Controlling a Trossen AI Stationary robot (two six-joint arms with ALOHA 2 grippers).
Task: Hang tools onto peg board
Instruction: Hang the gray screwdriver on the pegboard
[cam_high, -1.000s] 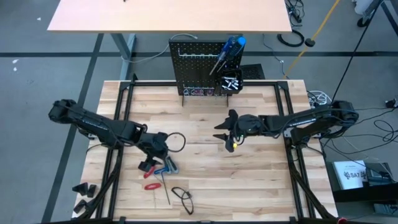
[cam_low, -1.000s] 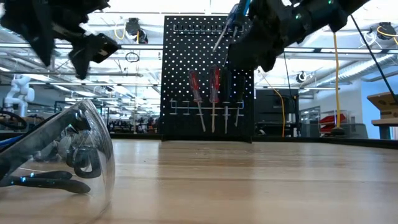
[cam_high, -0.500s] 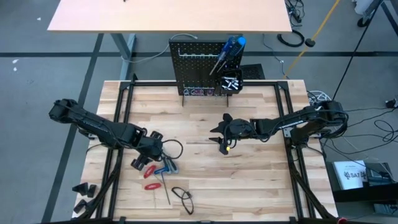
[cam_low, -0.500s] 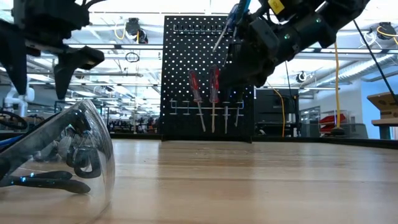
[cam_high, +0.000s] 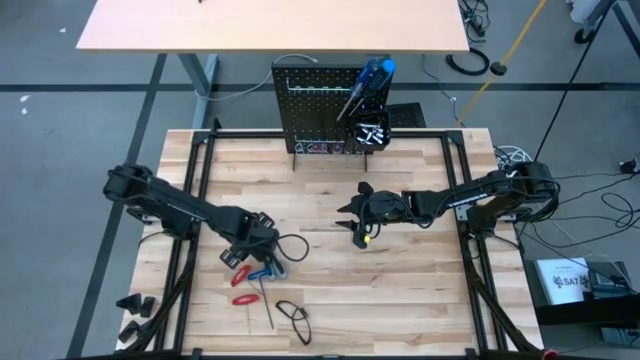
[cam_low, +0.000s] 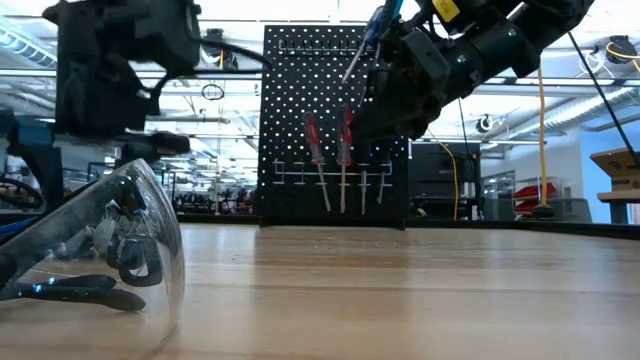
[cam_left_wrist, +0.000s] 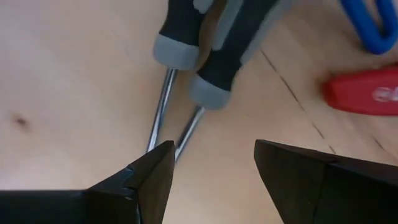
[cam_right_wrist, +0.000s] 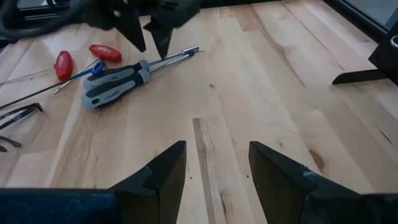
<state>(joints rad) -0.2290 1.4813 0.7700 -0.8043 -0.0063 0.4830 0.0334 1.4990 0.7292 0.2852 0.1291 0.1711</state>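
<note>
The left hand (cam_left_wrist: 211, 168), open and empty, hangs just over the shafts of two black-handled screwdrivers (cam_left_wrist: 205, 43) lying on the surface (cam_high: 420, 300).

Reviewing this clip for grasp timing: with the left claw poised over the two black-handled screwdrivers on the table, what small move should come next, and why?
Probably a short descent of the left claw, then a close. Its fingers stand open above the two metal shafts of the black-handled screwdrivers, which lie side by side on the table, nothing gripped yet. The right claw waits open mid-table.
</note>
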